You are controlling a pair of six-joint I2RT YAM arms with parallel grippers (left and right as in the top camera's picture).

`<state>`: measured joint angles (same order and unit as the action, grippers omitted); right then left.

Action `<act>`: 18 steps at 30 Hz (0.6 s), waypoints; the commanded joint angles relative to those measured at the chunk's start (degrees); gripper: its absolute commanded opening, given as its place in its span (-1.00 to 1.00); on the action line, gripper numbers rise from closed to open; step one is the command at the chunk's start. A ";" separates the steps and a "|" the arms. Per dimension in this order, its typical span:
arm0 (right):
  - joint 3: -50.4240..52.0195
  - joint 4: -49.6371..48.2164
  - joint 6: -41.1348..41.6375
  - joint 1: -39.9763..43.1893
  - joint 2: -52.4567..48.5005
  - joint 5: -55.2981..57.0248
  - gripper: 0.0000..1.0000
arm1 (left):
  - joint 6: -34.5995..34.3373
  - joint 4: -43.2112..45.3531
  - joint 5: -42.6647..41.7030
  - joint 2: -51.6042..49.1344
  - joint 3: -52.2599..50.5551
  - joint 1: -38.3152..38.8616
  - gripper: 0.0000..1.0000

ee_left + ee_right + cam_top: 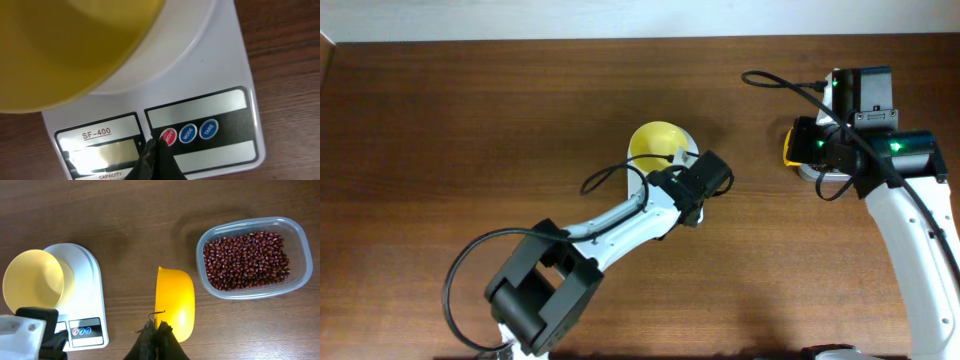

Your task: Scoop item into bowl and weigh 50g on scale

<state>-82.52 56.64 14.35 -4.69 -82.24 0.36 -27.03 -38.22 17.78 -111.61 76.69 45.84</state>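
Note:
The pale-yellow bowl (655, 145) stands on the white scale (220, 75), empty in the right wrist view (32, 280). My left gripper (154, 142) is shut, its tips at the edge of the scale's red button (168, 135); the grey display shows only glare. My right gripper (156, 326) is shut on the handle of the bright yellow scoop (175, 300), held empty above the table between the scale (90, 290) and the beans (247, 260). The beans lie in a clear tub (300, 235).
In the overhead view the right arm (880, 150) hides the tub, and only a bit of the scoop (790, 152) shows. The left arm (610, 225) reaches diagonally across the wooden table (470, 120) and covers most of the scale.

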 commanded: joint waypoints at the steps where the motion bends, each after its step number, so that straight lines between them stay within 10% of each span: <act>1: -1.33 -0.07 -0.44 0.26 0.48 0.28 -0.92 | -0.70 -0.66 -1.16 1.77 -0.57 0.31 -1.00; 18: -1.33 0.17 -0.48 0.26 0.48 0.28 -0.92 | -0.70 -9.01 -7.10 8.66 -0.57 1.29 -1.00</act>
<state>-82.52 56.71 14.33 -4.69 -82.24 0.36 -27.07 -46.22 11.11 -105.14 76.64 46.98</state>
